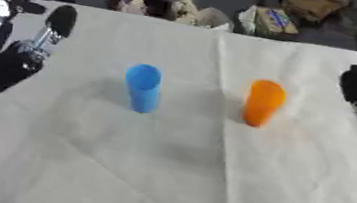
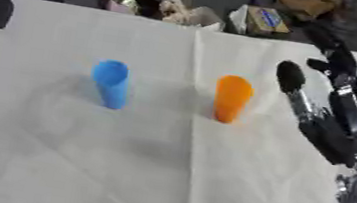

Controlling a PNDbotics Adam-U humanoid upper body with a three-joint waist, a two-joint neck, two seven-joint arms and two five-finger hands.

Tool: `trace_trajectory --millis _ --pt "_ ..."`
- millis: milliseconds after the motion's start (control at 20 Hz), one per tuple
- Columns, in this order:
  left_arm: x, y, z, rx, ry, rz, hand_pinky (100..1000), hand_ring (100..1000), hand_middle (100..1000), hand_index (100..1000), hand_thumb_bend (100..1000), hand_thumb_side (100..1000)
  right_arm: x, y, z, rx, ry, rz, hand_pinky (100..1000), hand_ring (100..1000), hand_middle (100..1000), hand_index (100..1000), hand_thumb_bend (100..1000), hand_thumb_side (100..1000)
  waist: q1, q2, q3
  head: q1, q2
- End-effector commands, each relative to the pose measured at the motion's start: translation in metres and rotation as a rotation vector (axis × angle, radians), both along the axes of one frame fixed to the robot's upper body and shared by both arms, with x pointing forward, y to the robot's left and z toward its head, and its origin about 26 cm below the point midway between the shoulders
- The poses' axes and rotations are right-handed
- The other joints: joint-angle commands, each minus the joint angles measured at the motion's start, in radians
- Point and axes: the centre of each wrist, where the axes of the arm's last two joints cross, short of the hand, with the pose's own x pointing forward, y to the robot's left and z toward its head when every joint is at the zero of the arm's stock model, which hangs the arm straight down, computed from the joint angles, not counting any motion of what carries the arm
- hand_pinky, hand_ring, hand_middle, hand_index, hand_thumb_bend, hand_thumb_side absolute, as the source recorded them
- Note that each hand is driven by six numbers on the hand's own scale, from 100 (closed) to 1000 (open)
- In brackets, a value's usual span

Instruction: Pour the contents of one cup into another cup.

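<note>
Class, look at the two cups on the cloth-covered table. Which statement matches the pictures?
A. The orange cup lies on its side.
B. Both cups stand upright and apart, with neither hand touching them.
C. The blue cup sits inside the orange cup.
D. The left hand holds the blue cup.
B: the blue cup and orange cup stand upright with bare cloth between them, while the left hand and right hand stay off to the sides.

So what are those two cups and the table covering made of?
The blue cup and orange cup look like matte plastic: solid, even colour with no shine, though paper can't be ruled out. The table covering looks like off-white cloth, judging by its soft creases and fold lines.
</note>
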Motion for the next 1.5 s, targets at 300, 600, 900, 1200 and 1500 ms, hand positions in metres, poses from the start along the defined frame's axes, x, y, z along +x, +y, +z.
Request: trace_trajectory --millis 300,600,900,1200,1500 --pt "-0.003 0.001 0.008 0.015 -0.028 -0.001 814 845 888 865 387 910 -0.003 -0.004 0.012 -0.066 -0.023 -0.012 866 1000 1000 1000 467 1000 0.005 -0.004 0.002 -0.005 -0.013" --pt "-0.003 0.000 0.008 0.019 -0.028 -0.006 814 845 888 864 384 912 0.006 -0.013 0.018 -0.125 0.065 -0.043 837 946 1000 1000 533 1000 0.005 -0.007 0.009 -0.012 -0.021" --pt "-0.003 -0.001 0.008 0.020 -0.026 -0.009 814 846 887 864 374 926 0.024 -0.023 0.013 -0.148 0.072 -0.048 847 962 1000 1000 496 1000 0.007 -0.003 0.013 -0.015 -0.031" --pt "-0.003 -0.001 0.008 0.021 -0.024 -0.012 814 847 887 863 371 930 0.041 -0.029 0.003 -0.080 0.032 -0.098 797 879 977 1000 534 1000 0.009 -0.002 0.015 -0.016 -0.040" --pt "-0.003 -0.002 0.008 0.021 -0.021 -0.014 814 847 886 861 367 932 0.050 -0.031 -0.004 -0.169 0.049 -0.084 820 928 1000 1000 512 1000 0.010 0.000 0.015 -0.015 -0.045"
